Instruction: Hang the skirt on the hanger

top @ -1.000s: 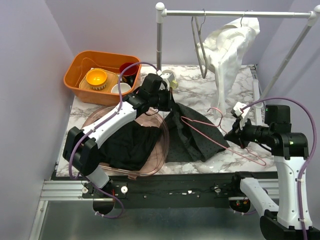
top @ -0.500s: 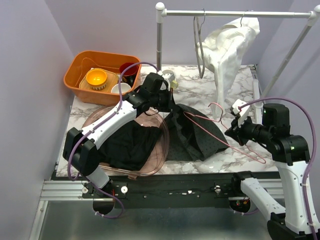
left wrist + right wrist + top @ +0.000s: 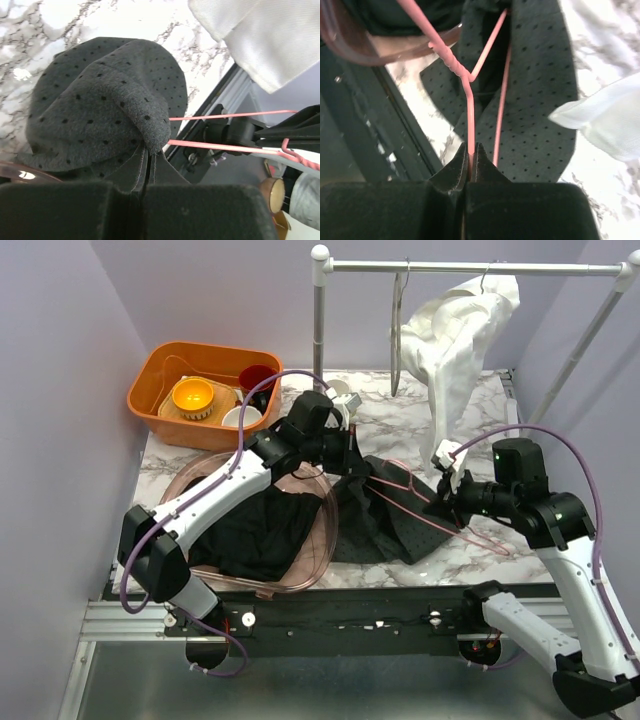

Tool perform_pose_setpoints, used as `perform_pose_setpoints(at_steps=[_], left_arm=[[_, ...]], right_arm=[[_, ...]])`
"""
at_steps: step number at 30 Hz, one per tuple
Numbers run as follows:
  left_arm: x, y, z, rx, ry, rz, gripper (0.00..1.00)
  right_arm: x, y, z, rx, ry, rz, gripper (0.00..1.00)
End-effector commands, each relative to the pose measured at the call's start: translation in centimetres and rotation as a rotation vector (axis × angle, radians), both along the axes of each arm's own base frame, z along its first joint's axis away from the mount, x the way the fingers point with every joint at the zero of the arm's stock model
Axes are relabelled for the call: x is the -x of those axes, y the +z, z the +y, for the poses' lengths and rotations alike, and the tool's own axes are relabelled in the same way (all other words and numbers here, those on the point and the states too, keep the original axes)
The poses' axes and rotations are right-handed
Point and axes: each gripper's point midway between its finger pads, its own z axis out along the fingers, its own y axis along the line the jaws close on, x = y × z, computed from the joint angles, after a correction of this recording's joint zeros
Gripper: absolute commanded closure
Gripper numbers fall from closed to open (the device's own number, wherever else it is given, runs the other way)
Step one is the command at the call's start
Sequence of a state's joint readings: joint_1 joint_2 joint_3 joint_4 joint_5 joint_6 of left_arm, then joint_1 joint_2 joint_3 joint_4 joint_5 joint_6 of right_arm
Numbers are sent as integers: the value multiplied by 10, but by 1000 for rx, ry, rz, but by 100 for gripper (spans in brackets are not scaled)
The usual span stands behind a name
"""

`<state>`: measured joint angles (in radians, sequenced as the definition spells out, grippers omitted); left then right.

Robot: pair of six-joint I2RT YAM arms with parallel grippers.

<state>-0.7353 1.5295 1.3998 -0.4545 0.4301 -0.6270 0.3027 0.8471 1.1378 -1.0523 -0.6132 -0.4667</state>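
The dark grey dotted skirt lies bunched on the marble table, right of the clear tub. My left gripper is shut on a fold of its upper edge and holds it raised. That fold shows in the left wrist view above my left gripper. My right gripper is shut on the pink wire hanger, near its twisted neck. The hanger's arms reach left into the skirt opening. In the right wrist view my right gripper pinches the hanger wire over the skirt. The wire also shows in the left wrist view.
An orange bin with a bowl and cups stands at the back left. A clear tub holds a black garment. A white garment and a bare hanger hang from the rail at the back.
My right gripper has moved left with the hanger, so its arms go deeper into the skirt. My left gripper has shifted slightly right, still holding the skirt's edge.
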Motion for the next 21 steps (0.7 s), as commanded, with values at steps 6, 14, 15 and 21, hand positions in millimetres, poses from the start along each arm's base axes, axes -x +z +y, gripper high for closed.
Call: perform_pose_setpoints(at_steps=[6, 14, 15, 21], left_arm=[[50, 81, -16, 239, -108, -35, 100], [82, 99, -23, 323, -155, -32, 100], [83, 97, -24, 322, -162, -31, 100], [100, 83, -29, 304, -259, -9, 88]], right_arm=[[-28, 24, 19, -130, -40, -130, 99], [-7, 6, 36, -170, 145, -97, 99], [-5, 9, 36, -176, 145, -106, 99], [6, 25, 37, -211, 194, -210, 100]])
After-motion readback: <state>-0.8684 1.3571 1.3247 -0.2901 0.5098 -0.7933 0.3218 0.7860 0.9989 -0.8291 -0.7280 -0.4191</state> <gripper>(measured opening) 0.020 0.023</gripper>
